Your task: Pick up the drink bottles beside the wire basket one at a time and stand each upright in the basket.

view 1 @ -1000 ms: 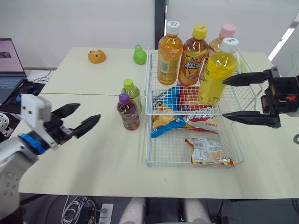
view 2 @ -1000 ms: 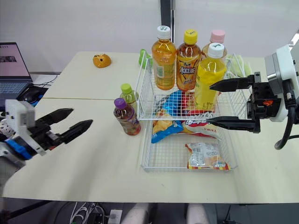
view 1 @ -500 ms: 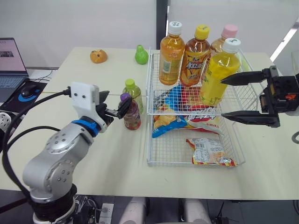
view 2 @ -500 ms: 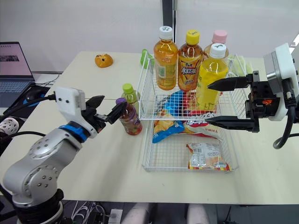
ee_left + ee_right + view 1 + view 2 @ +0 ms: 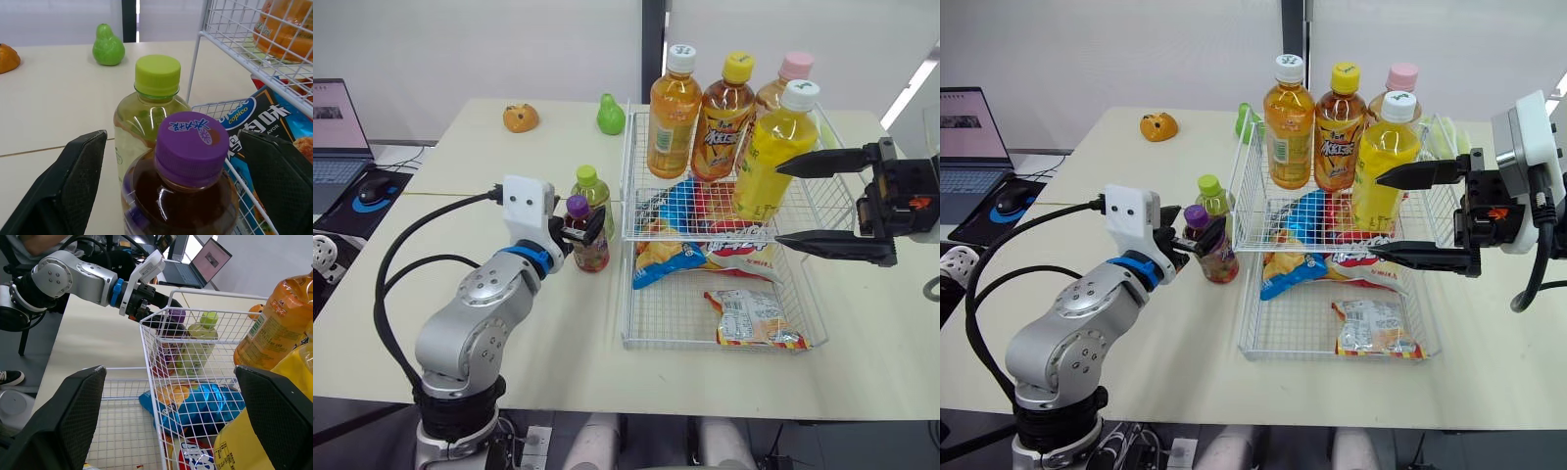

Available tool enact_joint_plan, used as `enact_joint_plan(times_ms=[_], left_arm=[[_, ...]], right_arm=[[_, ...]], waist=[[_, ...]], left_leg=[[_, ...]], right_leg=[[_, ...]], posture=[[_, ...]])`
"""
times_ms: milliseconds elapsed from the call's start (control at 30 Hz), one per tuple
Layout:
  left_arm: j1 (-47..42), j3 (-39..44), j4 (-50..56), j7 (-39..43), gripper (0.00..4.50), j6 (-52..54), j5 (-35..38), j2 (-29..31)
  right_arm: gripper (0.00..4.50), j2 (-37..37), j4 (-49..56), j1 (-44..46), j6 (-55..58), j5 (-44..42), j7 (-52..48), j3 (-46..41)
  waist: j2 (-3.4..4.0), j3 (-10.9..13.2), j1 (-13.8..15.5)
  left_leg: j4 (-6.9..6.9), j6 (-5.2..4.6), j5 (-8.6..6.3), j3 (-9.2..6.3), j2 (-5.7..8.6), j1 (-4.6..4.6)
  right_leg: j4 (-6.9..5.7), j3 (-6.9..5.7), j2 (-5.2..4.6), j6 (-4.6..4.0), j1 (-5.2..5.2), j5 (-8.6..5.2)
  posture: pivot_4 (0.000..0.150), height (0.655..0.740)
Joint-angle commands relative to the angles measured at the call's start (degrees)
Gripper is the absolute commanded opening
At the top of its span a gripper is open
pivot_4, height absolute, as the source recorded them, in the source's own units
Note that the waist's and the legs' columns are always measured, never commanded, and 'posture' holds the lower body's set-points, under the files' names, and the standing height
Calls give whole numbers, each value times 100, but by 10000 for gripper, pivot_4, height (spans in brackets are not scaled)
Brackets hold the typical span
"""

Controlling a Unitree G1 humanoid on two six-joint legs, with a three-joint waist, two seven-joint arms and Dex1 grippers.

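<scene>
Your left gripper [image 5: 584,225] is spread wide, one black finger on each side of the neck of the small purple-capped bottle of dark tea [image 5: 191,147]; there are gaps at both fingers [image 5: 80,169], so nothing is gripped. That bottle stands upright on the cream table [image 5: 558,343], between the fingers. Just behind it from this gripper, touching or nearly so, is the pale green bottle with the lime cap [image 5: 156,105], also upright on the table. The white wire basket [image 5: 675,308] is just beyond the gripper's right finger, with a blue snack bag [image 5: 680,211] inside. Your right gripper [image 5: 777,204] is also wide apart, fingers pointing at the yellow bottle with the white cap [image 5: 773,137], which stands upright in the basket. You can't tell whether the fingertips touch it. Past that bottle from the right gripper, three more stand upright in the basket: an orange one [image 5: 671,113], an amber one with a yellow cap [image 5: 720,122] and a pink-capped one [image 5: 783,78].
</scene>
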State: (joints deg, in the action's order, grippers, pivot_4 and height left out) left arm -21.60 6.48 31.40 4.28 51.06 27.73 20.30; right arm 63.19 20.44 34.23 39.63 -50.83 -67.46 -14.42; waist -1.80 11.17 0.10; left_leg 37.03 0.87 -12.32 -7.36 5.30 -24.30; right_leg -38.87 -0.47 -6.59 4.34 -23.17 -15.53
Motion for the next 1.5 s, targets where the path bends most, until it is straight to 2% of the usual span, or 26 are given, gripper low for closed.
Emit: enact_joint_plan(times_ms=[33, 100, 200, 467, 500, 767, 967, 1067, 1167, 1267, 1367, 1500], left_arm=[[-225, -139, -71, 45, 44610, -249, -186, -78], [-251, -187, -105, 57, 44610, -294, -260, -100], [-254, -222, -118, 64, 39278, -334, -323, -123], [-269, -343, -82, 195, 15176, -433, -482, -101], [-272, -357, -77, 217, 13842, -461, -519, -89], [-24, -124, 364, 509, 13853, -414, -391, 104], [80, 480, 903, 1086, 13853, -132, 239, 664], [58, 996, 986, 1473, 13853, 94, 862, 1004], [-366, 1841, 514, 2161, 13853, 358, 1742, 1757], [-896, 2270, -175, 2621, 13852, 609, 2355, 2471], [-2014, 2324, -1352, 3418, 13852, 957, 2882, 3508], [-3603, 1803, -2728, 4119, 13851, 1310, 3180, 4184]], right_arm=[[45000, 32, 159, 29, 10, -93, 54, -219], [45000, 38, 194, 15, 35, -110, 79, -241], [45000, 48, 228, -2, 72, -120, 103, -276], [45000, 28, 285, -43, 104, -141, 184, -324], [45000, 22, 292, -52, 102, -143, 194, -328], [45000, 49, 329, -131, 94, -170, 254, -391], [45000, 116, 297, -197, 157, -238, 268, -551], [45000, 158, 296, -228, 243, -322, 278, -647], [45000, 177, 332, -293, 318, -378, 278, -741], [45000, 167, 364, -325, 333, -390, 313, -767], [45000, 142, 393, -349, 316, -395, 355, -800], [45000, 125, 441, -431, 363, -474, 426, -920]], waist=[[0, 0, 1], [0, 0, -8], [0, 0, -7], [0, 0, 0], [0, 0, 4], [-1, 0, 3], [-3, 2, -3], [-2, 2, -6], [-4, 4, -8], [-3, 4, -15], [-10, 10, -26], [-11, 10, -47]], left_leg=[[0, 0, 0, -1, 0, 0], [-1, 0, 0, 1, 0, -1], [-2, 0, 0, 0, -1, -1], [-1, 0, 0, 0, 0, -1], [-1, 0, 0, 0, 0, -1], [-1, 0, 0, 0, 1, -2], [-3, 0, 0, -5, -1, -5], [-3, 0, 0, -5, -2, -6], [-4, 0, 0, -9, -4, -7], [-3, 1, 0, -11, -9, -7], [-2, 1, 0, -14, -10, -7], [-6, 1, 0, -13, -9, -10]], right_leg=[[0, -1, 0, 0, 0, 0], [0, 0, 0, 0, 0, 0], [1, 0, 0, 0, -1, 0], [1, 0, 0, 0, 0, 0], [1, 0, 0, 0, 0, 0], [2, 0, 0, 1, 0, 0], [4, -4, 1, 0, -4, -1], [4, -4, 1, 0, -4, -1], [4, -7, 5, -1, -6, -1], [3, -7, 15, -3, -7, -2], [1, -9, 19, -3, -7, -3], [12, -8, 22, -1, -6, -3]], posture=[[1500, 7400], [1500, 7400], [1500, 7400], [1500, 7400], [1500, 7400], [1500, 7400], [1500, 7400], [1500, 7400], [1500, 7400], [1500, 7400], [1500, 7400], [1500, 7400]])
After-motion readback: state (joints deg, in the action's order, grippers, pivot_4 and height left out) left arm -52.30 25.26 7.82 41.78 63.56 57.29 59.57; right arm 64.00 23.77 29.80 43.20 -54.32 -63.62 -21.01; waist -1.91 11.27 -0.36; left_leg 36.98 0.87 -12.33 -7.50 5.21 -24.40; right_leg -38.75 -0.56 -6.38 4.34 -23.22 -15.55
